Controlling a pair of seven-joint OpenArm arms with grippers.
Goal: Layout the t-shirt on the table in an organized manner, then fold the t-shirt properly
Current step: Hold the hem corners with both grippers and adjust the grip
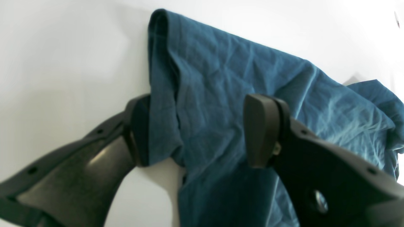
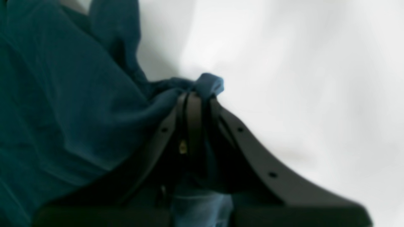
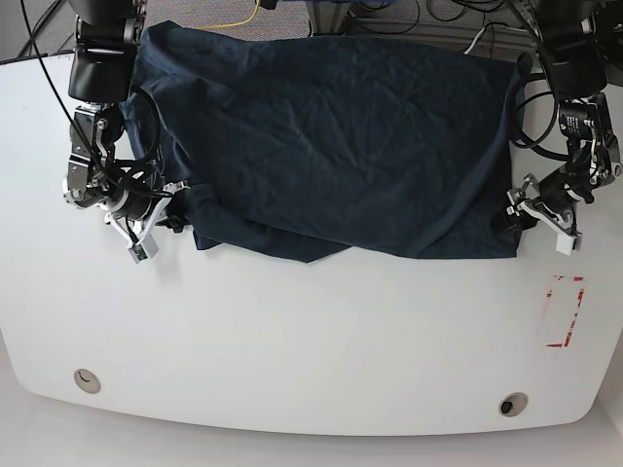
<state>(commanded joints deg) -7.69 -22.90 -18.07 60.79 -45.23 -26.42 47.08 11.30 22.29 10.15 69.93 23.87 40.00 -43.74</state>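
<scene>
The dark blue t-shirt (image 3: 331, 146) lies spread across the far half of the white table (image 3: 311, 331), its near hem bunched and wrinkled. My right gripper (image 2: 199, 94) is shut on a small pinch of the shirt's edge (image 2: 63, 94); in the base view that gripper (image 3: 180, 206) sits at the shirt's near left corner. My left gripper (image 1: 200, 130) stands open, its fingers (image 1: 262, 130) straddling a folded edge of the shirt (image 1: 221, 78). In the base view it (image 3: 511, 212) is at the shirt's near right corner.
A red tape rectangle (image 3: 563, 311) marks the table at the right. Two round grommet holes (image 3: 87, 380) (image 3: 512, 403) sit near the front edge. Cables and floor lie beyond the table's far edge, behind the shirt.
</scene>
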